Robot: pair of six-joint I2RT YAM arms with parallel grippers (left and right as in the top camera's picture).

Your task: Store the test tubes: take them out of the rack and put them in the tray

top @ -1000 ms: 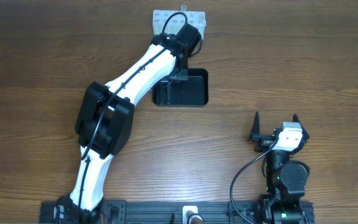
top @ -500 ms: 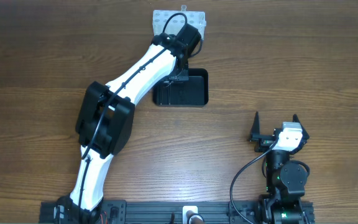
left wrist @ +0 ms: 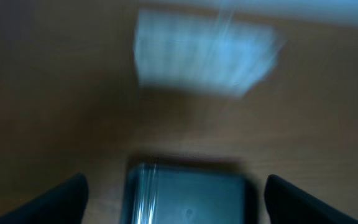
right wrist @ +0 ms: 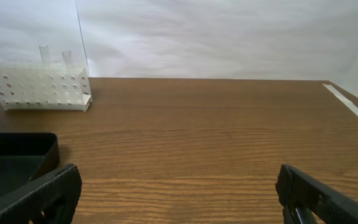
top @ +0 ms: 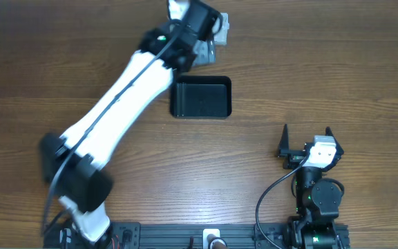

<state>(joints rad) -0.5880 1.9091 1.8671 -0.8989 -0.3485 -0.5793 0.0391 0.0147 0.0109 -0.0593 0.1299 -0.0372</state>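
Wood-grain worktop, white backdrop: two test tubes (right wrist: 44, 53) stand upright in the rack (right wrist: 42, 87), long axis vertical, mouths up, just beyond the black tray (top: 202, 100). The left gripper (left wrist: 176, 182) hangs by the tray facing the rack, fingers spread wide, seemingly empty. The right gripper (right wrist: 179, 186) sits well apart, equally wide. The left gripper is rising away from the worktop.

Setting: a robotics laboratory test station, not a home or shop. Evidence: two robot arms, the left arm (top: 126, 90) and the right arm (top: 316, 190), stand on a black rail (top: 157, 232) along one edge of a wood-grain surface (top: 323, 69). A perforated white rack (right wrist: 41, 93) holds test tubes (right wrist: 44, 54) (two visible). Also noted: a black tray (top: 202, 100) and a plain white backdrop (right wrist: 229, 37).
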